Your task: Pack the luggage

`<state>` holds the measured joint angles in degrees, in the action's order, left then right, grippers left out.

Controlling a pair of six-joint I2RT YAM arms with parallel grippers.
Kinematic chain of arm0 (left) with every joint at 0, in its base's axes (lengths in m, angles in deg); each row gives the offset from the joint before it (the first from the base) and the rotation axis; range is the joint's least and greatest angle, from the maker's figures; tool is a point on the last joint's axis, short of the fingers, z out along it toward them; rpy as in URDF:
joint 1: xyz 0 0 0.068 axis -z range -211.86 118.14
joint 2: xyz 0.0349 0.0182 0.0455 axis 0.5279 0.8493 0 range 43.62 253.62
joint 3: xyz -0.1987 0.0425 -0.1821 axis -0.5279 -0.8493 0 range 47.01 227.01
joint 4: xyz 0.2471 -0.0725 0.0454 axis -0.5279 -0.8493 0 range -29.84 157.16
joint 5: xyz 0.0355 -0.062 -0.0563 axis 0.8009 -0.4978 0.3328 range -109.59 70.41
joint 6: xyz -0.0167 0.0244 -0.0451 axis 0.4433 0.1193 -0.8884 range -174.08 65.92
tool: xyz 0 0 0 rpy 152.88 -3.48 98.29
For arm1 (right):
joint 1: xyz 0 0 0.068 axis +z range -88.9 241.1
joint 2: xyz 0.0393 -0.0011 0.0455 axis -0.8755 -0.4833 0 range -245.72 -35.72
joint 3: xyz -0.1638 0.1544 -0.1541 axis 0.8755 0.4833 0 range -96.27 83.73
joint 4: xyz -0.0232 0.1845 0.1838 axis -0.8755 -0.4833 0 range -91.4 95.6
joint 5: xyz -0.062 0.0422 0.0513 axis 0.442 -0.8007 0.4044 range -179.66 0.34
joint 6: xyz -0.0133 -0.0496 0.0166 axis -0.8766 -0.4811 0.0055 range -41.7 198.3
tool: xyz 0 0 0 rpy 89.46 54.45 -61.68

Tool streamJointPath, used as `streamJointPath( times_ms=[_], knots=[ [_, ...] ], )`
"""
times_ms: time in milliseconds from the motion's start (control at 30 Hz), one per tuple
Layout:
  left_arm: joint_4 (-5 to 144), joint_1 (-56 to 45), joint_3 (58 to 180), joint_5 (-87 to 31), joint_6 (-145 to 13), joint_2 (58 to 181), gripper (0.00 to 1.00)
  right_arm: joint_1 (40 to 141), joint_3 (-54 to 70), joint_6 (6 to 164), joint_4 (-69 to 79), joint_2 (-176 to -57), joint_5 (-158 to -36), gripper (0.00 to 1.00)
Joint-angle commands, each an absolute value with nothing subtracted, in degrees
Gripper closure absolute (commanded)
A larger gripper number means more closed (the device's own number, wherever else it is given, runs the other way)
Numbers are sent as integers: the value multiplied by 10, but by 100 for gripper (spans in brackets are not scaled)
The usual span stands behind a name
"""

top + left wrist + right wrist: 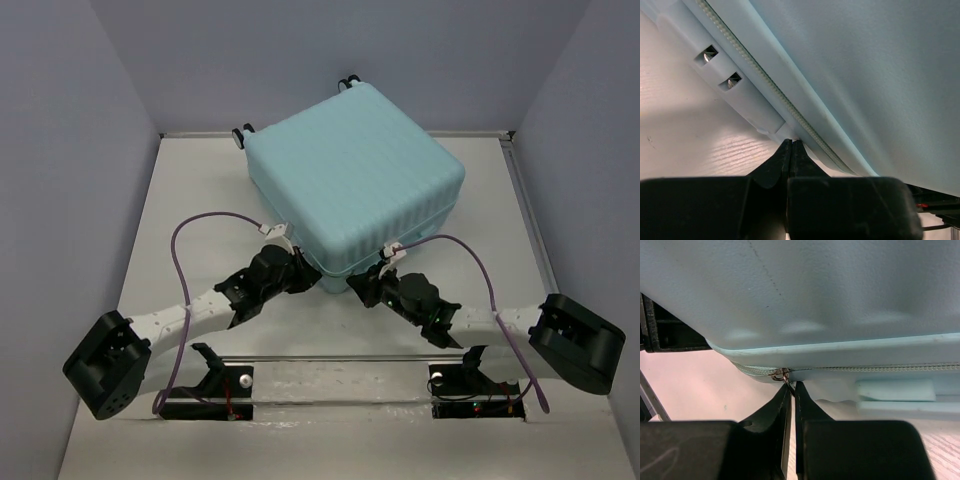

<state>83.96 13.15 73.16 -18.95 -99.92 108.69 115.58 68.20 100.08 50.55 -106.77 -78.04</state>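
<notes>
**A:** Top view: what is there, counted?

**B:** One luggage (355, 180), closed, lying flat on the white table (200, 200) towards the far side, with one corner turned towards the arms. Two casters (348, 82) show at its far edge; any others are hidden. Two arms, the left arm (190, 315) and the right arm (490, 320), meet its near corner from either side. Each carries one purple cable (200, 222).

**A:** Edges and room?

**B:** Bare table lies left, right and near. The far corner sits close to the back wall (330, 50).

**A:** Left wrist view?

**B:** The left gripper (791, 144) has its fingers pressed together, tips touching the shell just beside the zipper track (765, 85). Two recessed holes (720, 67) sit in the moulding. Whether anything is pinched cannot be told.

**A:** Right wrist view?

**B:** The right gripper (791, 388) has its fingers together, clamped on the thin tab of the single zipper pull (781, 373). The shell fills the upper frame, cut off at the edges. A black block (665, 330) at the left is hard to make out.
</notes>
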Motion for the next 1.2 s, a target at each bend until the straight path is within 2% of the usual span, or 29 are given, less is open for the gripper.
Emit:
streamJointPath(
  times_ms=[0, 67, 233, 333, 400, 500, 633, 700, 733, 767, 800, 867, 900, 967, 1000, 1033, 1067, 1167],
  knots=[
    [913, 142, 785, -175, -996, 1100, 94, 1154, 621, 992, 619, -1046, -720, 93],
    [920, 145, 806, -172, -991, 1110, 94, 1174, 614, 990, 569, -1030, -730, 93],
    [928, 167, 907, -173, -969, 1181, 94, 1303, 600, 1009, 396, -982, -720, 93],
    [927, 202, 976, -173, -961, 1233, 94, 1335, 596, 1055, 316, -946, -729, 93],
    [926, 218, 1005, -179, -958, 1256, 94, 1335, 610, 1076, 310, -927, -750, 93],
    [922, 249, 1031, -168, -956, 1275, 94, 1335, 638, 1101, 312, -892, -713, 93],
    [891, 261, 1035, -153, -952, 1259, 94, 1335, 604, 1091, 297, -903, -687, 93],
    [837, 259, 1027, -115, -940, 1217, 81, 1335, 587, 1084, 286, -928, -649, 93],
    [812, 259, 1016, -99, -924, 1196, 70, 1335, 586, 1089, 284, -931, -641, 93],
    [759, 256, 1007, -84, -920, 1172, 57, 1335, 593, 1094, 281, -931, -632, 93],
    [732, 246, 998, -56, -919, 1145, 30, 1335, 599, 1099, 280, -926, -619, 93],
    [649, 211, 976, -62, -924, 1070, 14, 1329, 613, 1112, 275, -920, -614, 93],
    [628, 153, 972, -88, -924, 1027, 7, 1329, 624, 1114, 269, -912, -614, 93],
    [601, 76, 971, -136, -916, 994, 6, 1329, 630, 1117, 262, -905, -614, 93],
    [595, -6, 976, -185, -909, 979, 5, 1329, 632, 1118, 252, -903, -616, 93],
    [599, -45, 982, -219, -908, 981, 5, 1329, 632, 1118, 249, -902, -616, 93],
    [614, -81, 1004, -273, -908, 990, 5, 1329, 632, 1118, 244, -901, -616, 93],
    [629, -177, 1061, -326, -913, 1086, 2, 1329, 631, 1117, 232, -899, -617, 93]
  ],
)
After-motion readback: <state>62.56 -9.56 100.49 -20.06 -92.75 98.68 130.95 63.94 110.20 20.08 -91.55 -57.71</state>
